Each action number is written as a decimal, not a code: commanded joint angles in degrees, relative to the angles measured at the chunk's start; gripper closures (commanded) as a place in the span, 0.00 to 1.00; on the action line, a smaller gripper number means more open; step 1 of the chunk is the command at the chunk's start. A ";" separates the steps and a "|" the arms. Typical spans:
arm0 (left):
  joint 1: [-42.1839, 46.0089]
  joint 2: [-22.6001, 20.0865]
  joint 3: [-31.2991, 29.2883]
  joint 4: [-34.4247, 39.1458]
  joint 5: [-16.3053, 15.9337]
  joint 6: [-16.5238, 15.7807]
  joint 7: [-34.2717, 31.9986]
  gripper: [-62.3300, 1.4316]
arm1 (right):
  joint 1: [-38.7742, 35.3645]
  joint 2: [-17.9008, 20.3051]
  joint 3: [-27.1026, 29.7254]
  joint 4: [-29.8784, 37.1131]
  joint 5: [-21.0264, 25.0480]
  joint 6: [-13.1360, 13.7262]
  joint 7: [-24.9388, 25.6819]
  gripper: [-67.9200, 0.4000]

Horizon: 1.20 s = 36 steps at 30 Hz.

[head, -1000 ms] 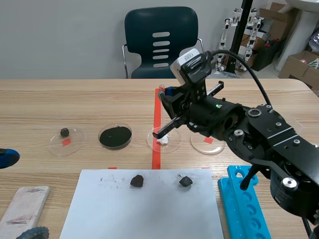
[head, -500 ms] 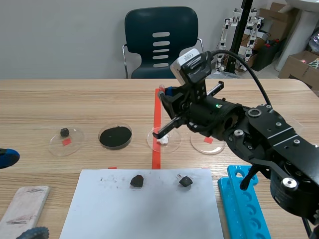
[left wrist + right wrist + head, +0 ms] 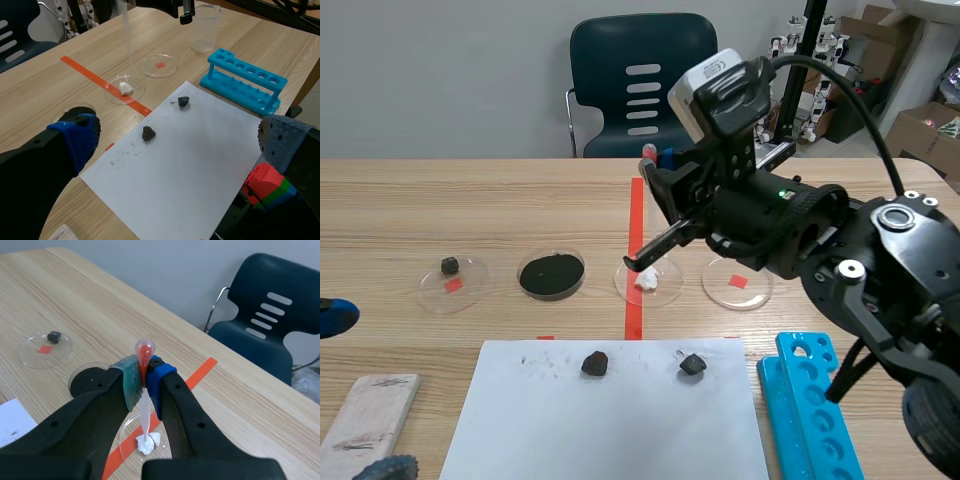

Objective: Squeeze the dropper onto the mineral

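A clear dropper [image 3: 145, 405] with a red bulb [image 3: 144, 347] hangs upright, and my right gripper [image 3: 144, 377] is shut on it just under the bulb. Its tip points down at the white mineral [image 3: 149, 444] lying in a clear dish [image 3: 131, 432]; I cannot tell whether they touch. In the scene view the right gripper [image 3: 660, 160] stands high over that dish [image 3: 665, 290] and the white mineral [image 3: 646, 281]. My left gripper [image 3: 180, 140] is open and holds nothing, high at the table's near left, left of the white paper [image 3: 190, 165].
Two dark stones [image 3: 595, 363] [image 3: 692, 364] lie on the white paper [image 3: 620, 420]. Dishes hold black powder [image 3: 551, 273], a small dark stone [image 3: 450, 265] and a red mark [image 3: 737, 282]. A blue tube rack [image 3: 815, 420] stands at the near right, a clear cup [image 3: 206, 29] beyond it.
The right arm has risen a little and shifted slightly right, lifting the dropper with it over the white mineral's dish. The left gripper has stayed put.
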 commanded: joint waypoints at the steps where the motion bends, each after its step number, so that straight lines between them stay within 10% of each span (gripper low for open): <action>1: -0.17 0.28 0.00 0.70 -0.74 -0.04 -0.74 0.00 | -1.84 0.15 1.09 2.78 0.59 -0.22 -0.20 0.98; 19: -0.17 0.28 0.00 0.70 -0.74 -0.04 -0.74 0.00 | -28.22 0.13 11.61 30.56 0.55 -0.20 -4.15 0.98; 36: -0.17 0.28 0.00 0.70 -0.74 -0.04 -0.74 0.00 | -31.65 0.13 12.79 32.61 0.55 -0.22 -3.74 0.98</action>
